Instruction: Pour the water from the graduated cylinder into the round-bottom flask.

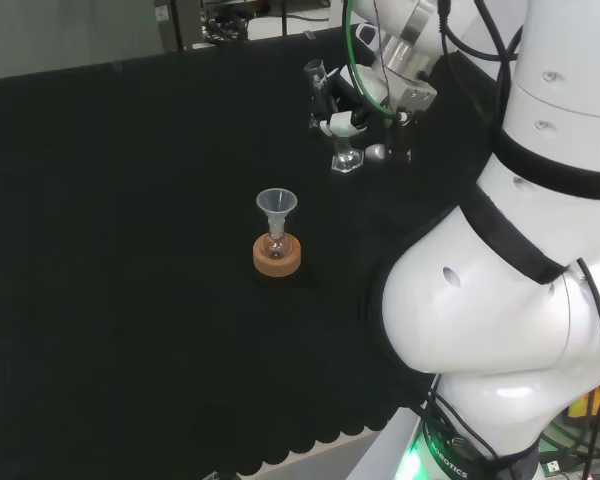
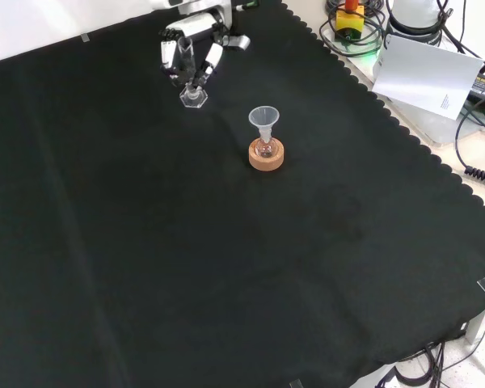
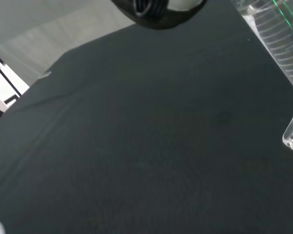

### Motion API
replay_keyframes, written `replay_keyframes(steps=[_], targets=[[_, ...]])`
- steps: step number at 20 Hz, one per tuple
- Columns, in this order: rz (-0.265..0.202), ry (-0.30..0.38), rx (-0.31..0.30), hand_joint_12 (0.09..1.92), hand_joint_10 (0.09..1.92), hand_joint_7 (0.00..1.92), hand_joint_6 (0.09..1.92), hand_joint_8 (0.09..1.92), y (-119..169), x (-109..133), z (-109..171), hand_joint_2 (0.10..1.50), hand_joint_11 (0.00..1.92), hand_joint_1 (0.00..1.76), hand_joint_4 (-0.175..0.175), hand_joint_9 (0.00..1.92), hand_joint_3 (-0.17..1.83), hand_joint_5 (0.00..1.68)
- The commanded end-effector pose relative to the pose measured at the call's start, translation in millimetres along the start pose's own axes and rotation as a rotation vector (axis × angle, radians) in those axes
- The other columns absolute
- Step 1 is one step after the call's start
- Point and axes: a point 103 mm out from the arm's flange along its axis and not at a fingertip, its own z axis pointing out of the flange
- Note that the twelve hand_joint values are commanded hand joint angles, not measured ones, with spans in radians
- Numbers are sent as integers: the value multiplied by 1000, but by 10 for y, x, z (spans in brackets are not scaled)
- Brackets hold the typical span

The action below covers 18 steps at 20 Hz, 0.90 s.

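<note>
— Where's the hand right now?

— In my front view the hand (image 2: 196, 50) is at the far edge of the black cloth (image 2: 145, 242), left of centre. Its fingers (image 2: 169, 53) curl round the graduated cylinder (image 2: 189, 74), which leans somewhat, with its hexagonal foot on the cloth or above it; I can't tell which. In the head view the same hand (image 1: 342, 110) sits right of centre, against the white arm (image 1: 500, 270), with the cylinder's foot below it.

— And the flask?

— The round-bottom flask (image 2: 266, 149) sits in a cork ring (image 2: 266, 157), near and to the right of the cylinder in the front view, the two apart. A clear funnel (image 2: 263, 118) stands upright in its neck. In the head view the flask (image 1: 276, 245) is to the left of the hand and nearer to the camera.

— Any water visible?

— I can't make out a level. My wrist view has the cylinder's ribbed wall (image 3: 278, 44) close up, with cloth beyond.
</note>
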Motion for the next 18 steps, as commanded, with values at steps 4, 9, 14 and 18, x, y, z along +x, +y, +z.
replay_keyframes(steps=[4,9,14,18], targets=[[11,-134,96,722,87,1070,929,894,-490,139,-112,1064,1245,1270,-175,1490,39,1035],[5,-218,195,723,87,1071,927,892,-733,204,-94,1065,1247,1270,-175,1490,36,1036],[-8,-297,265,723,87,1073,924,889,-894,192,-64,1066,1248,1271,-175,1489,32,1038],[-23,-377,325,723,87,1074,922,887,-991,156,-63,1067,1249,1271,-175,1489,29,1039]])
